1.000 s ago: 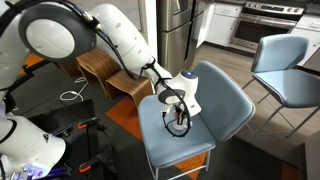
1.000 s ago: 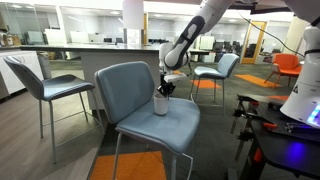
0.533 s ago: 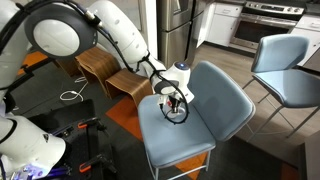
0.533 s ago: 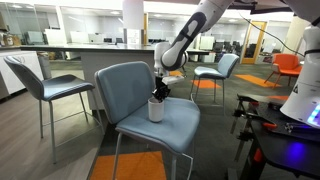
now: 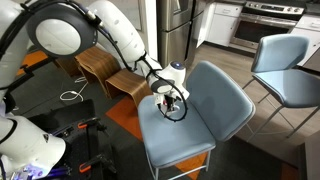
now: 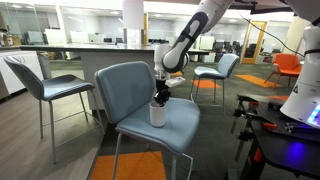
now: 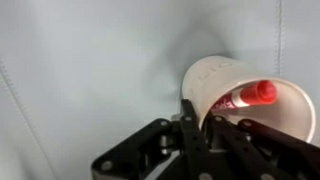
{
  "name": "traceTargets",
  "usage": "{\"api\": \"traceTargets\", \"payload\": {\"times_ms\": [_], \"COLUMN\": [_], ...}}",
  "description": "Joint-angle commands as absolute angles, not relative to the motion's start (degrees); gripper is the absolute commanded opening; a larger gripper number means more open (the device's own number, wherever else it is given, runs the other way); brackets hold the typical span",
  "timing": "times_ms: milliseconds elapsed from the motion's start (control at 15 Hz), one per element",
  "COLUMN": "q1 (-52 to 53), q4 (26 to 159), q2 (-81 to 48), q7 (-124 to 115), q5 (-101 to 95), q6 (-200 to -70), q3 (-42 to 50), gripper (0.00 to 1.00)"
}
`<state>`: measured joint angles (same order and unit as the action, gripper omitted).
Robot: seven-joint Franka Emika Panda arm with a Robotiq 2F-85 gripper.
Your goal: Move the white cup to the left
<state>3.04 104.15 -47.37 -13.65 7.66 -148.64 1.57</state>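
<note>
Blue-grey chair seat bears white cup; jaws pinch its rim; backrest rises nearby.

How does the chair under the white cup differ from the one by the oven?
The cup's chair bears the white cup and the hand gripping it; the oven-side chair bears neither. The cup's chair stands nearer the robot, the oven-side chair farther back. Both are blue-grey, padded.
</note>
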Motion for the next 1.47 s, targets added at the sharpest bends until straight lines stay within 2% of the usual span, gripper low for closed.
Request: {"api": "traceTargets", "payload": {"times_ms": [0, 533, 600, 667, 1200, 1267, 1400], "q1": [2.44, 1.91, 2.0, 1.98, 1.15, 0.96, -0.57], "q4": [107.19, 108.53, 108.65, 108.73, 110.45, 110.68, 111.52], "q2": [-44.45, -44.89, -44.96, -44.93, -41.69, -40.58, -38.26], "q7": [-11.2, -6.76, -6.26, -5.66, -2.11, -1.45, 1.2], "q5": [7.42, 7.11, 6.84, 6.71, 6.38, 6.38, 7.22], "q6": [-148.27, -150.45, -151.18, -151.34, -152.46, -151.54, -150.99], "q3": [0.73, -0.16, -0.08, -0.1, -1.01, -1.21, -2.83], "gripper": [0.03, 0.03, 0.17, 0.37, 0.96, 0.99, 1.0]}}
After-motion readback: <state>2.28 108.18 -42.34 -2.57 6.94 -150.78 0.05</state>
